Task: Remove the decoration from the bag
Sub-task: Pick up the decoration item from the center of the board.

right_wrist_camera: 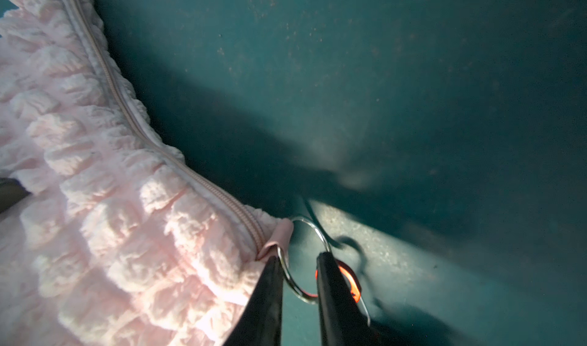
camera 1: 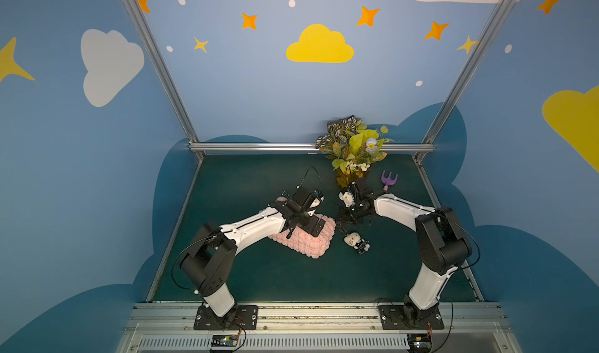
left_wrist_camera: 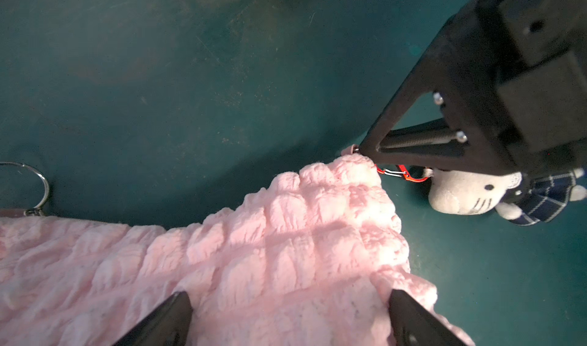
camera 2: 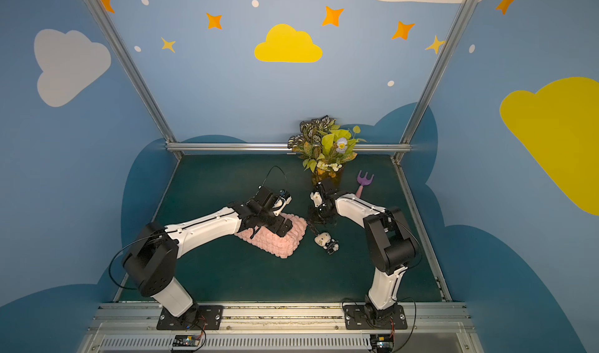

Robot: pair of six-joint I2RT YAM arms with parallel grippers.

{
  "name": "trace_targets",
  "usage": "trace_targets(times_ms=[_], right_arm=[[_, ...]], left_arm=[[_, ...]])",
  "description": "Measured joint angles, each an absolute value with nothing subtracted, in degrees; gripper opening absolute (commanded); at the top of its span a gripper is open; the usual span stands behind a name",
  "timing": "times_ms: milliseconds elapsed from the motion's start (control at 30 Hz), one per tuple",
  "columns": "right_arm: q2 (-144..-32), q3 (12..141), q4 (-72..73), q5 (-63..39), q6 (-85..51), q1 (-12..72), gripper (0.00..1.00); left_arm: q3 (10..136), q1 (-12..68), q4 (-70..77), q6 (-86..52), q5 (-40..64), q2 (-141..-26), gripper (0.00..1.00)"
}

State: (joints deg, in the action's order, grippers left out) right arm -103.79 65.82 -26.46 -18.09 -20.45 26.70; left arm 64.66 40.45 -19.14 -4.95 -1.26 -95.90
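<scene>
Left jaws wide open over bag [left_wrist_camera: 286,233]; right jaws narrowly apart, ring [right_wrist_camera: 318,231] between.

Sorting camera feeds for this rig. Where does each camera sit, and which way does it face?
Top views: high behind the left arm and right arm, both whole, looking down and forward to the back wall.
Left wrist: on the left arm, looking down at the bag past the left gripper; the right gripper shows too.
Right wrist: on the right arm, looking past the right gripper at the bag's corner ring.
Shared: both wrist views show that bag corner and the red clasp.
</scene>
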Motion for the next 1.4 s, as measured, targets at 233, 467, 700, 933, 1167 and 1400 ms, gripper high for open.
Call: trace_targets(times_ms=[233,467,700,933,1167,1400], right_arm=[[-103.83,65.82,-27.92,-15.81,-19.35,27.14,0.15],[-104.22,66.13,-30.41,-15.11,-18.70,27.22,0.00],[-103.81,66.65,-31.48,-16.27,-18.61,27.22,0.00],[-97.73,68.23,-33.28,-18.74,-19.57,27.62,0.00],[-92.73,69.89,-33.04,-21.02,-21.96,28.08,0.00],[-90.78,68.03,-27.97,-23.86,-26.50,28.08,0.00]], left_arm=[[64.66,40.45,-19.14,-4.95,-1.21,-95.88,1.00],[64.66,40.42,-19.90,-4.97,-1.06,-94.48,1.00],[65.47,40.32,-21.91,-5.85,-0.95,-91.26,1.00],[70.11,40.23,-20.75,-14.00,3.92,-86.63,1.00],[60.53,40.25,-5.76,-35.55,10.20,-81.84,0.99],[53.08,41.52,2.24,-47.29,10.28,-81.01,0.98]])
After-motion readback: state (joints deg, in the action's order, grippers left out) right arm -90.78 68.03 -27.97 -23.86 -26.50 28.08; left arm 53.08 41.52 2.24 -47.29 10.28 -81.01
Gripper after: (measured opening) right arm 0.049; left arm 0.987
